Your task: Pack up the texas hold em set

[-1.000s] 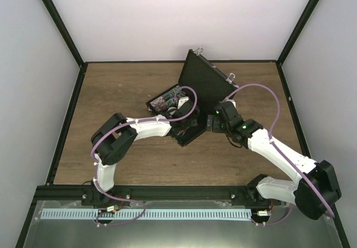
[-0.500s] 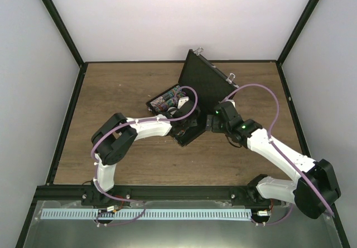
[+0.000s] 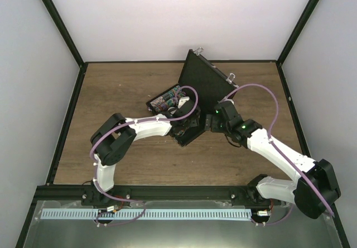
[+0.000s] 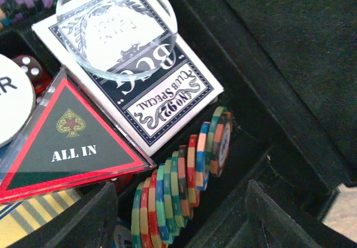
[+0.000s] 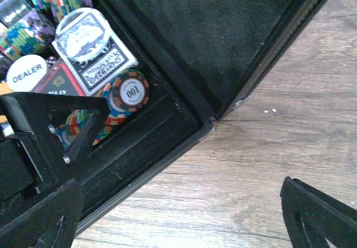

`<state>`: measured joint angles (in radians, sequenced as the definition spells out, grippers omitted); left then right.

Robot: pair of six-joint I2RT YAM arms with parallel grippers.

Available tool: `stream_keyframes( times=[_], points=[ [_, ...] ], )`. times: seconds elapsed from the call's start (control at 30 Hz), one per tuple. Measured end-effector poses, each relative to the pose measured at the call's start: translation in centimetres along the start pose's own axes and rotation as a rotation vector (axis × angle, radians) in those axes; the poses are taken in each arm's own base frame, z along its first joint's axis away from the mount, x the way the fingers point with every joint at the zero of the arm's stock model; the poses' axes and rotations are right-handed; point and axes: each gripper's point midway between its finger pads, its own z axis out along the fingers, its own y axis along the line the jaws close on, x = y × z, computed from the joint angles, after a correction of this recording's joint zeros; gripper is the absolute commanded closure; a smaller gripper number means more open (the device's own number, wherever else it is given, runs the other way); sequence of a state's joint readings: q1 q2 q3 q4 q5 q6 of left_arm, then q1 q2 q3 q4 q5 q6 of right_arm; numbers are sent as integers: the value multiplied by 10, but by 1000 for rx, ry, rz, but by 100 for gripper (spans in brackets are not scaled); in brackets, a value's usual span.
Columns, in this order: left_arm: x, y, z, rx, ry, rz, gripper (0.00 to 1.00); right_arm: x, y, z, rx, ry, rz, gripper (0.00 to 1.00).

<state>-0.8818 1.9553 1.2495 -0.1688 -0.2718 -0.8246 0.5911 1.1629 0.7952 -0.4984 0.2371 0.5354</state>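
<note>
Top external view: one flat black hinged case (image 3: 203, 86) is seen open on the wooden table (image 3: 122, 91), its lid raised. Inside, one blue-backed card deck (image 4: 150, 86) is laid, topped by one clear round disc (image 4: 114, 27). Beside it are seen one triangular red-edged "ALL IN" plaque (image 4: 70, 147), one white round DEALER button (image 5: 27, 72) and one red die (image 4: 28, 69). One row of multicoloured poker chips (image 4: 181, 186) is stood on edge just beside the deck. The left gripper (image 4: 178, 203) is spread over that row, nothing pinched. The right gripper (image 5: 179, 186) is spread wide over the case's edge.
</note>
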Motion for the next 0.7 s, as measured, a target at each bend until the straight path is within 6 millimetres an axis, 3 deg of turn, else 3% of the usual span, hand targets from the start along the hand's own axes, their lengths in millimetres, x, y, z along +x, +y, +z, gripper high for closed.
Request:
stream_keyframes(
  times=[0.17, 0.33, 0.53, 0.7],
  points=[
    [-16, -12, -19, 48, -33, 21, 25, -4, 8, 3, -57, 7, 6, 12],
    [-54, -9, -66, 130, -142, -5, 20, -18, 13, 17, -115, 36, 23, 21],
    [-95, 50, -111, 103, -259, -37, 15, -30, 41, 39, -196, 89, -53, 33],
    [-126, 103, -139, 57, -312, -48, 14, -31, 55, 65, -226, 136, -110, 33]
  ],
)
